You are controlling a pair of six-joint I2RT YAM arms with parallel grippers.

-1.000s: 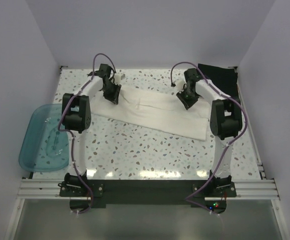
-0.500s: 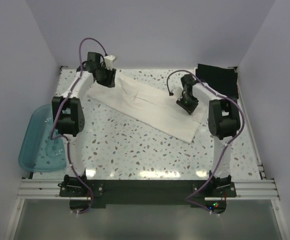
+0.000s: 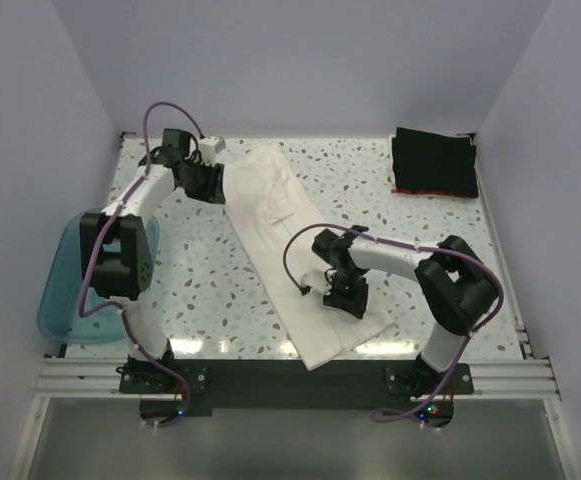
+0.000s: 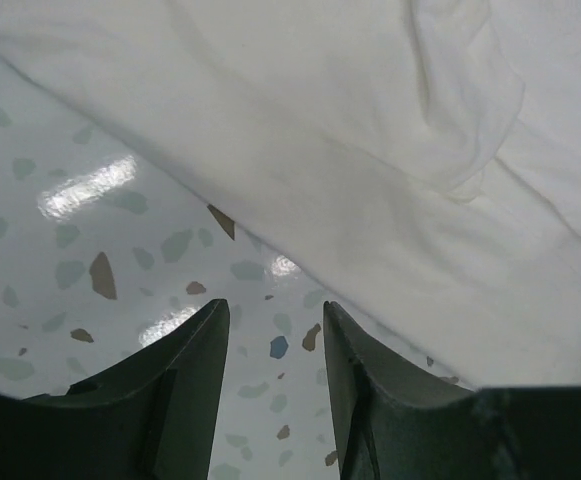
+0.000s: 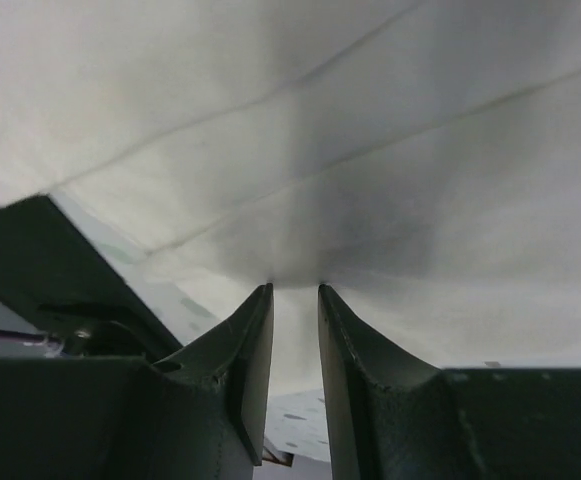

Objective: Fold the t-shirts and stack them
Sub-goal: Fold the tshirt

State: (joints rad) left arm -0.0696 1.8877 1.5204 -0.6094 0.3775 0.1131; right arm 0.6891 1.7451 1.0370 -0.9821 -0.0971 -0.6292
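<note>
One white shirt [image 3: 270,215] lies folded into a long, narrow strip, running slantwise across the table [image 3: 220,300] from the far side, left of the middle, down to the near edge at about the middle. Its surface is mostly flat, with a few seams and soft creases showing along its length. The right claw [image 3: 348,300] sits on the strip toward its near end; seen from its own camera, the two fingers [image 5: 250,330] are drawn almost together with white cloth nipped at their tips, and the creases in the fabric run in toward that pinch. The left claw [image 3: 210,190] is up by the strip's far end, just beside its left edge. Its fingers [image 4: 195,350] stand parted with only speckled tabletop between them, so it grips nothing; the cloth's edge lies just beyond the tips, with a rumpled fold further in. Well apart from all this, in the far right corner, a black pile [image 3: 432,160] of folded cloth rests squarely, with a thin red edge [image 3: 430,190] showing along its near side. Over at the table's left edge sits a see-through blue tub [image 3: 65,290], partly hidden behind the left arm's elbow.
</note>
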